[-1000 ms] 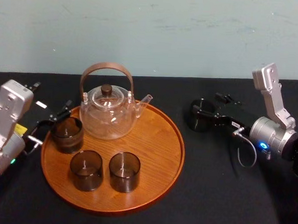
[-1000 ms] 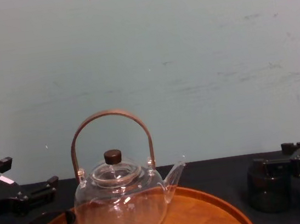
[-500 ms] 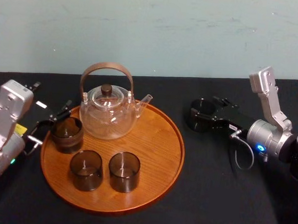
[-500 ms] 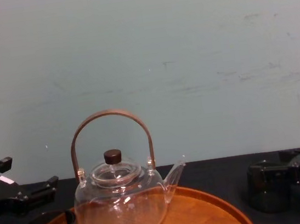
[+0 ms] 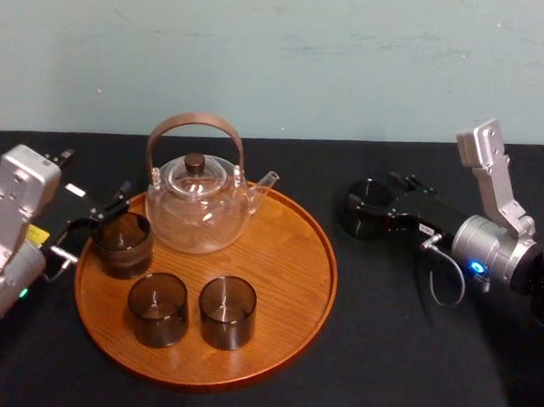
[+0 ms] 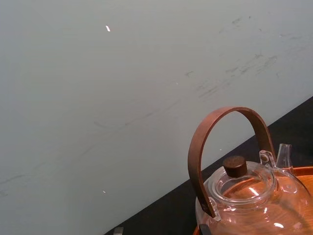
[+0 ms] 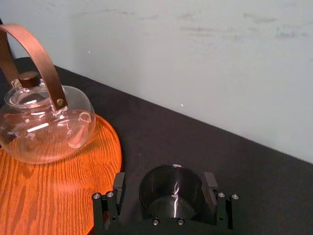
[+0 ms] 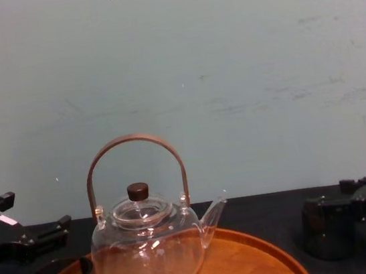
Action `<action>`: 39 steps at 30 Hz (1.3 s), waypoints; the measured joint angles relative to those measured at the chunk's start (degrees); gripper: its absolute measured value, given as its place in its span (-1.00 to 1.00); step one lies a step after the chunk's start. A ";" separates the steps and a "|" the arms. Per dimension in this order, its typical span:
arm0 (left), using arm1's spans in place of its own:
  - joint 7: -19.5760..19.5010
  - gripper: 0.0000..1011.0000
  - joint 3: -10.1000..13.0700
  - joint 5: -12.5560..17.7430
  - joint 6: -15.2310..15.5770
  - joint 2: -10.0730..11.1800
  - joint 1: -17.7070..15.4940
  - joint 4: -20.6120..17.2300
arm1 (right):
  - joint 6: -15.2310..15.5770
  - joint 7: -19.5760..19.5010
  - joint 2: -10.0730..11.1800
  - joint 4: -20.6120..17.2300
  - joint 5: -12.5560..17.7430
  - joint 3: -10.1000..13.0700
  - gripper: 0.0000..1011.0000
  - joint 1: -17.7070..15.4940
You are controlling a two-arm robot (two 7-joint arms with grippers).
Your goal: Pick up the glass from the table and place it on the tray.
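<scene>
On the black table (image 5: pixel 373 355), right of the tray (image 5: pixel 292 250) and apart from its rim, stands the glass (image 5: pixel 362 219), upright. The right gripper (image 5: pixel 372 201) reaches in from the right at table height and brackets it. In the right wrist view its fingers (image 7: pixel 117 188) stand on either side of the glass (image 7: pixel 171 193), one close against the wall and the other with a sliver of table showing between, so the pincer is released rather than clamped. From the chest view the same glass (image 8: pixel 326 226) sits low at the right, with the dark gripper body just beside it.

The tray is round, orange-brown wood with a low rim, and lies left of centre on the cloth. A teapot (image 5: pixel 197 209) with an arched brown handle stands at its back. A rear glass (image 5: pixel 122 243) sits at its left, and two front glasses (image 5: pixel 227 311) stand side by side near the front.

The left gripper (image 5: pixel 93 226) rests at the tray's left edge beside the rear glass, fingers spread and holding nothing.

Behind the table rises a pale blue-green wall (image 8: pixel 228 70), plain apart from faint scuffs and streaks.
</scene>
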 joint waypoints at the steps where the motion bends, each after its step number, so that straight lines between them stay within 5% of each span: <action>1: 0.00 0.98 0.00 0.00 0.00 0.00 0.00 0.00 | 0.09 -0.20 0.33 -0.99 -0.02 0.14 0.98 -0.34; 9: 0.00 0.98 0.00 0.00 0.00 0.00 0.00 0.00 | 0.69 -1.41 1.54 -3.86 0.02 1.04 0.98 -1.72; 39: 0.00 0.98 0.00 0.00 0.00 0.00 0.00 0.00 | -0.09 -0.47 0.61 0.00 0.49 0.98 0.98 -1.18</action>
